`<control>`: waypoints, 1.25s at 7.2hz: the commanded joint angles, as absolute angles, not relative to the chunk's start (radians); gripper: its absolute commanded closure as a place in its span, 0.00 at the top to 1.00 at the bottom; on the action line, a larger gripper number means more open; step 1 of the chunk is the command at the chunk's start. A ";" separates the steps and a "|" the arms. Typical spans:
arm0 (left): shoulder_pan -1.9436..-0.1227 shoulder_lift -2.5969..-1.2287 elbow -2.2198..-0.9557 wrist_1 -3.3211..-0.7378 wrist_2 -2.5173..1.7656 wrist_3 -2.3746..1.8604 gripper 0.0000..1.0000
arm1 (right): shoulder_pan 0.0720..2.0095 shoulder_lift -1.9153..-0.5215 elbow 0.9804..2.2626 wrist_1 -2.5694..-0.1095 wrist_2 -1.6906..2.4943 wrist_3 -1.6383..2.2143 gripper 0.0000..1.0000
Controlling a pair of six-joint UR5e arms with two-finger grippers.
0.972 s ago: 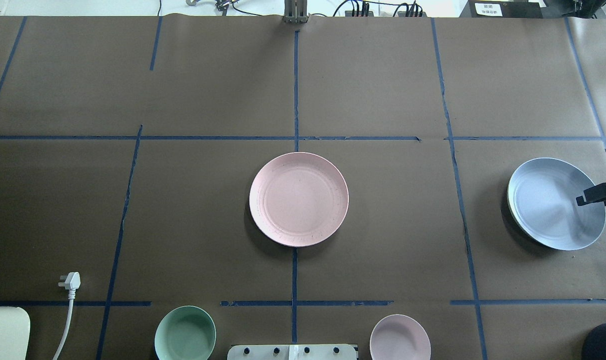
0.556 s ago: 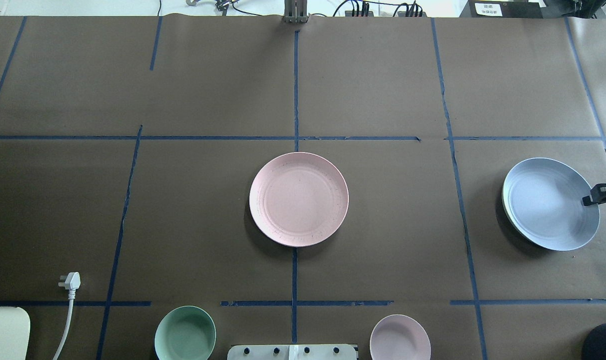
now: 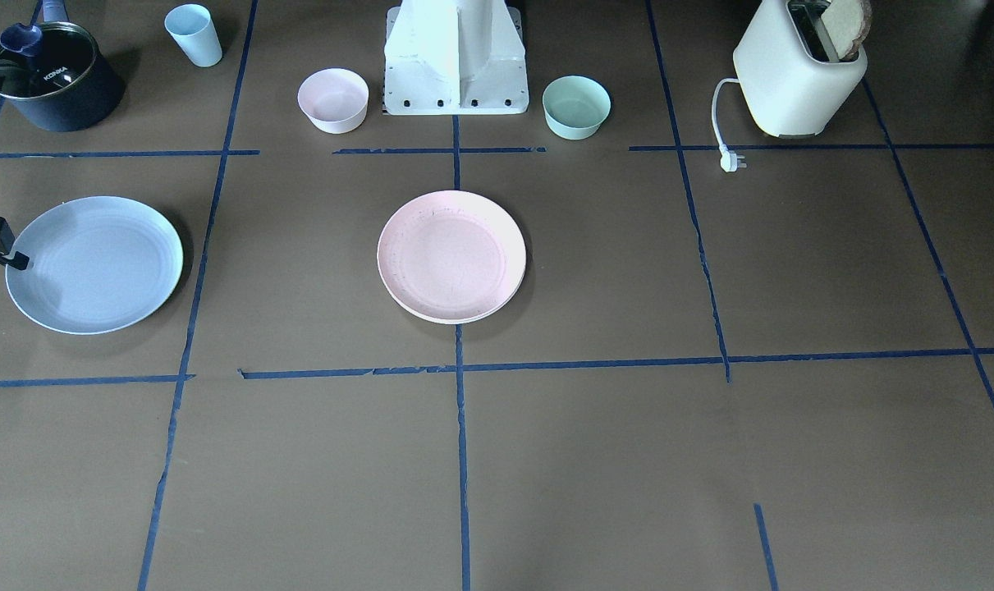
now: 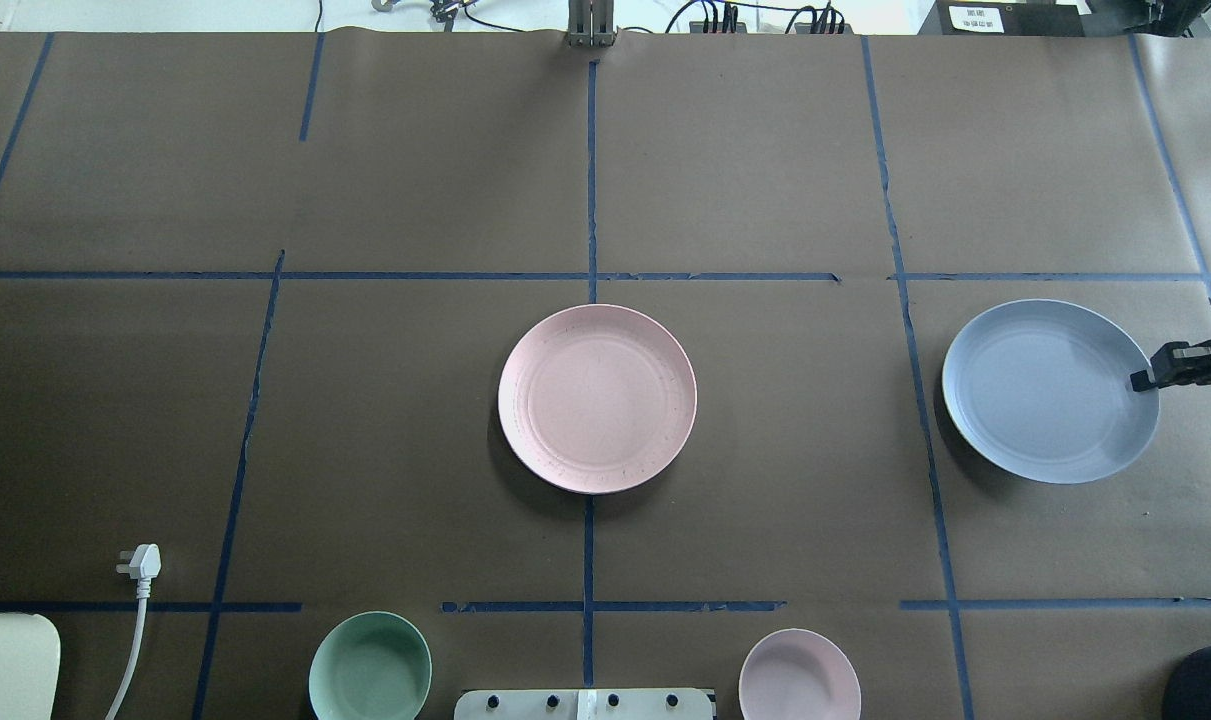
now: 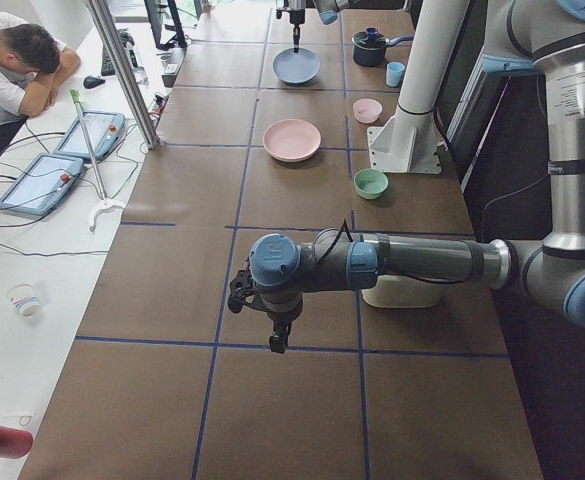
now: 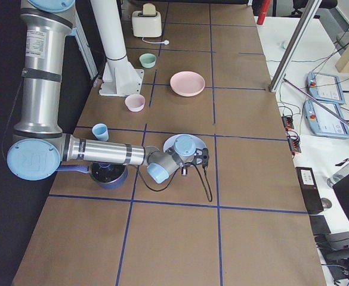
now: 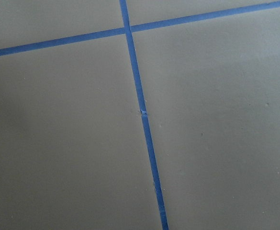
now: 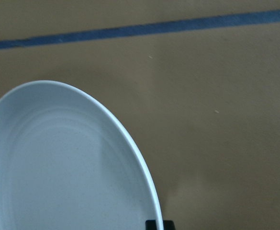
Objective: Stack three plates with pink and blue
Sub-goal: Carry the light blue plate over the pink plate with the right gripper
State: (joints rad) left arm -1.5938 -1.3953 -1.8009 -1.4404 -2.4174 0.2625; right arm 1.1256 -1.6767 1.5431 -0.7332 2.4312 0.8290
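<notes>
**Blue plate held at its rim, pink plate at the table's centre**

The right gripper (image 4: 1141, 381) is closed on the rim of the light blue plate (image 4: 1050, 392), with one dark fingertip lying over the plate's outer edge. The right wrist view shows the same rim running down to that fingertip at the bottom of the picture. The plate sits far out on the robot's right side of the table (image 4: 765, 150), and its shadow spreads beyond its near-left edge. In the front-facing view a thin pale sliver (image 3: 181, 261) shows under the plate's edge on the side away from the gripper. That is the plate's own rim, not another plate.

The pale pink plate (image 4: 597, 398) lies flat at the centre, over a line of blue tape and well apart from the blue one.

The left gripper (image 5: 277, 345) hangs fingers-down above bare table, far from both plates. Whether its fingers are open or closed cannot be told.
</notes>
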 commanded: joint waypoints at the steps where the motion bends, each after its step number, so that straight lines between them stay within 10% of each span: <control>1: -1.594 -1.396 -1.801 -1.440 -2.418 0.261 1.00 | 1.073 -1.524 1.594 -0.735 2.444 1.071 0.00; 9: -1.589 -1.408 -1.799 -1.442 -2.416 0.207 1.00 | 0.574 -1.160 1.634 -0.847 1.985 1.483 0.11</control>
State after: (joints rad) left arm -1.5893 -1.4081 -1.8006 -1.4416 -2.4172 0.2129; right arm 0.6096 -1.1663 1.6254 -0.8188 2.0194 1.4818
